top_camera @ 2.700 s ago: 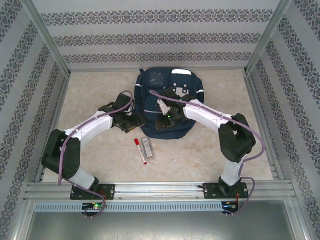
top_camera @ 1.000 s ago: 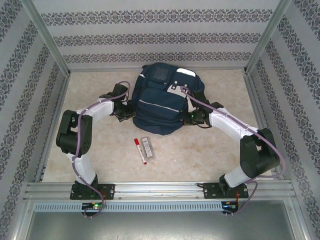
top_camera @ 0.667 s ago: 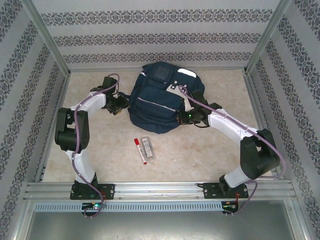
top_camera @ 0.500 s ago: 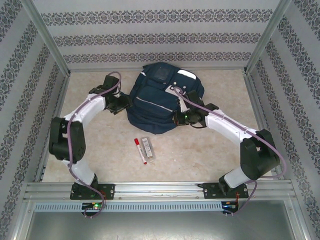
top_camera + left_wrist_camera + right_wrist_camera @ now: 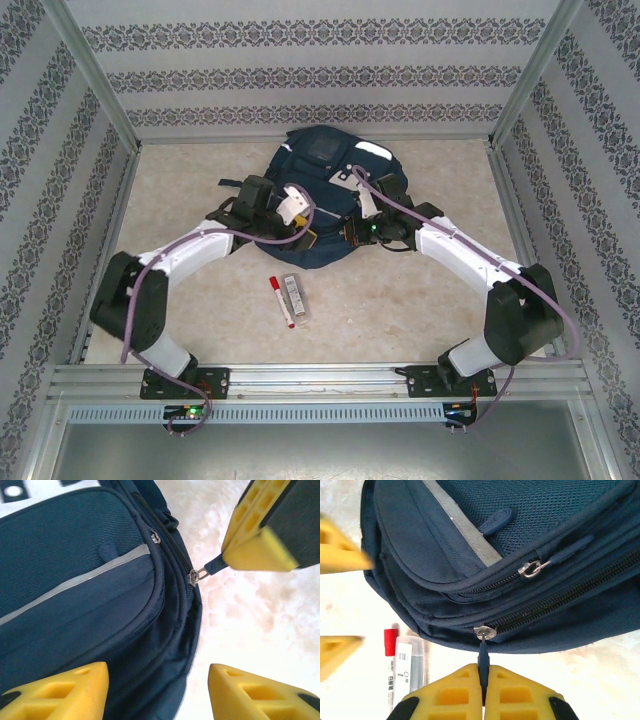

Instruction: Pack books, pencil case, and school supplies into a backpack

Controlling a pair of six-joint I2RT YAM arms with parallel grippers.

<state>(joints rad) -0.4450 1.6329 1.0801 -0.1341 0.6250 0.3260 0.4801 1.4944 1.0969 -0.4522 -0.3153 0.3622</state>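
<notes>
Top external: backpack lies flat at the far-middle edge of the table. Its long axis runs far-to-near, zip end facing near. Marker and pencil case sit side by side mid-table, not yet packed, long axes near-far, red cap far.

Left wrist: left gripper has its jaws wide over the bag's edge, gripping nothing.

Right wrist: right gripper is pinched on the zipper pull.

Step looks like opening the main zip. Next probably needs the left gripper to clamp fabric while the right drags along the track.
</notes>
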